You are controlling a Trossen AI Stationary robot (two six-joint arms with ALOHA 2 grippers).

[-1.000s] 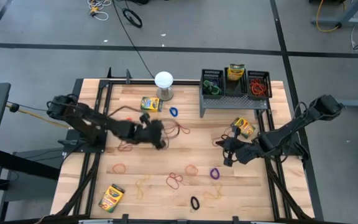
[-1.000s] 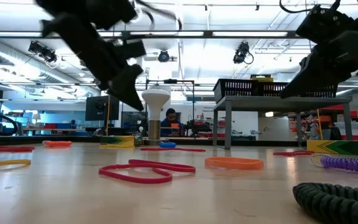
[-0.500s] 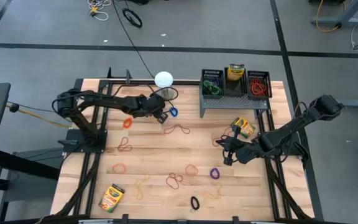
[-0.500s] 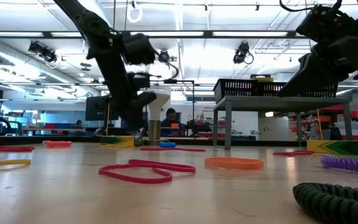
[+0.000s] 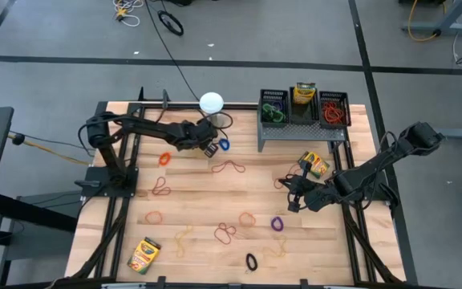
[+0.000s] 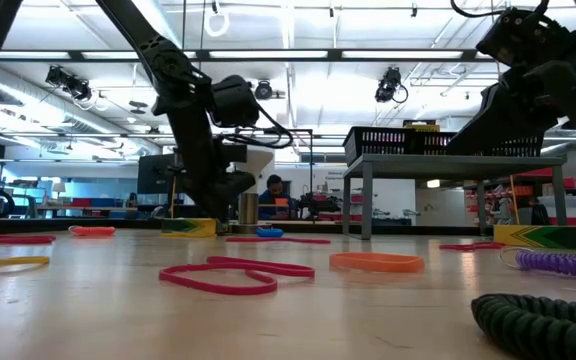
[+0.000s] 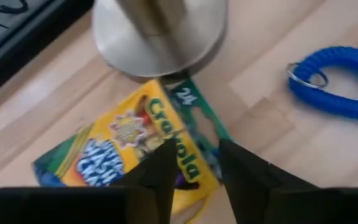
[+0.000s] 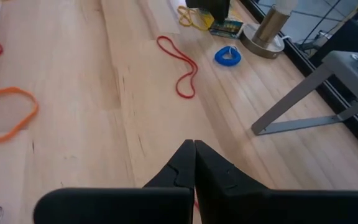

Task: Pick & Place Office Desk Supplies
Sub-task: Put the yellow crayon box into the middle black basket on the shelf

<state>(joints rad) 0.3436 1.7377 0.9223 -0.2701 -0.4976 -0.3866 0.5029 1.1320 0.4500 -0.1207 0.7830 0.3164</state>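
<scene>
The left gripper (image 7: 194, 163) hangs just in front of the white globe's (image 5: 211, 102) round metal base (image 7: 159, 34), its two dark fingers (image 7: 159, 177) parted with a narrow gap between them. They are poised over a yellow-and-green crayon box (image 7: 129, 144) that lies flat on the wooden table (image 5: 191, 205), one end touching the globe's base. Nothing is held between the fingers; whether their tips touch the box cannot be told. A blue coiled band (image 7: 340, 82) lies near the base, on the side toward the grey riser (image 5: 303, 128). A long red band (image 5: 228, 168) lies on the table farther out from the globe.

The right gripper (image 8: 194, 163) waits low over the table well away from the globe, in front of the riser, its fingers pressed together and empty. A second crayon box (image 5: 314, 164) lies just beside it. Atop the riser, three black mesh bins (image 5: 303, 107) stand in a row, the middle one holding a crayon box.
</scene>
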